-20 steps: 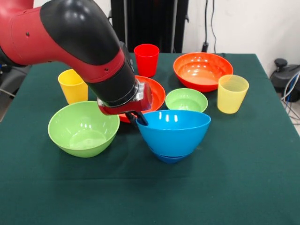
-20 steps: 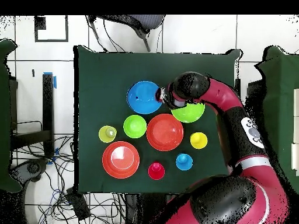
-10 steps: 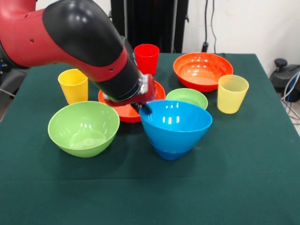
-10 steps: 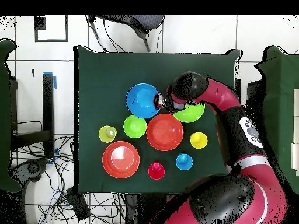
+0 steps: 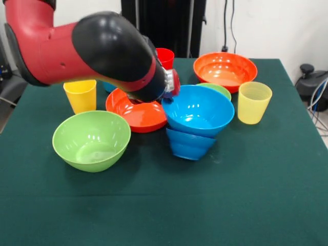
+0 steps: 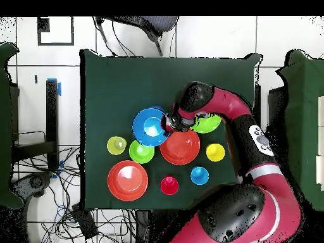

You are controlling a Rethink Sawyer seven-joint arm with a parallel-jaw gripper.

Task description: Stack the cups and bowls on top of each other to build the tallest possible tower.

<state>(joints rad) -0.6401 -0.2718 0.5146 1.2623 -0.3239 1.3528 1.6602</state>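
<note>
The gripper is clamping the far-left rim of the big blue bowl and carrying it tilted in the air, its mouth tipping toward the camera in the front view. Directly beneath it, at about 6 o'clock, the small dark blue bowl is tilted, and the lifted bowl's base is hanging just over its mouth, perhaps touching; contact cannot be told. The small green bowl is peeking out behind, at 1 o'clock. The nearer orange-red bowl is lying at 9 o'clock of the held bowl, the big green bowl at 8 o'clock, the far orange-red bowl at 12 o'clock. All bowls are standing empty. The yellow cup, red cup, ribbed pale cup and light blue cup are standing singly, empty. Judging from this, no tower is built yet; the next move likely depends on levelling the held bowl.
</note>
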